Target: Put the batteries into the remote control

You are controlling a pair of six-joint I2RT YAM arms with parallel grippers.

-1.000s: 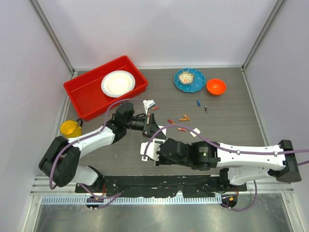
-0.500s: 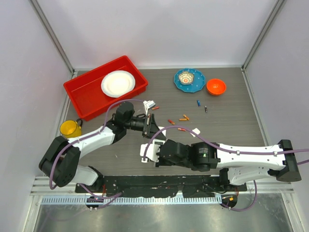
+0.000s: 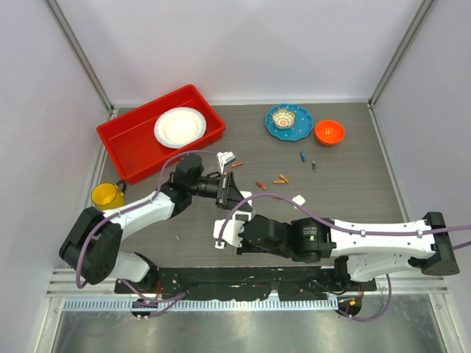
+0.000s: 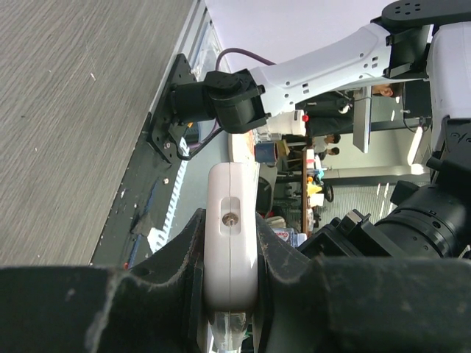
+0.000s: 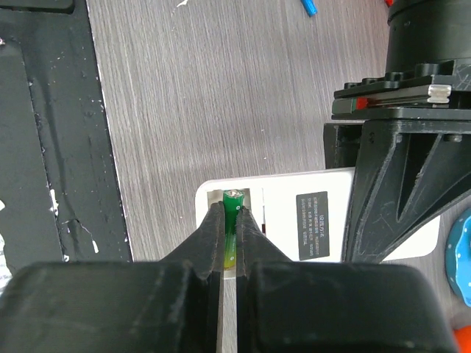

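Left wrist: left gripper (image 4: 230, 224) is clenched on the remote (image 4: 230, 191), one finger on each flat face. Only the remote's thin white edge shows. It sticks straight out from the fingers, off the table (image 4: 73, 110), which lies off to one side of the grip.

Right wrist: right gripper (image 5: 231, 209) is pinching a green battery (image 5: 232, 235). The battery's long axis runs along the fingers. The remote lies back-up directly under the tips, with its long axis crossways to them. The battery bay (image 5: 254, 198) at the remote's free end is open, and the battery is lined up parallel with the end slot and right over it. Can't tell if it is seated or just above. A second slot sits just beside it, further in from the free end. The rest of the remote disappears under the left gripper's body. The black base plate (image 5: 44, 147) starts just past the free end, so there is little room that way. Judgement: the move is a straight press down, no turning needed.

Top: both arms meet in the near middle of the table. The right gripper is on the near side and the left comes in from the far side. Loose batteries (image 3: 280, 179) lie scattered further back, to the right, well apart from the remote. The right arm is nearer them, with bare table between.
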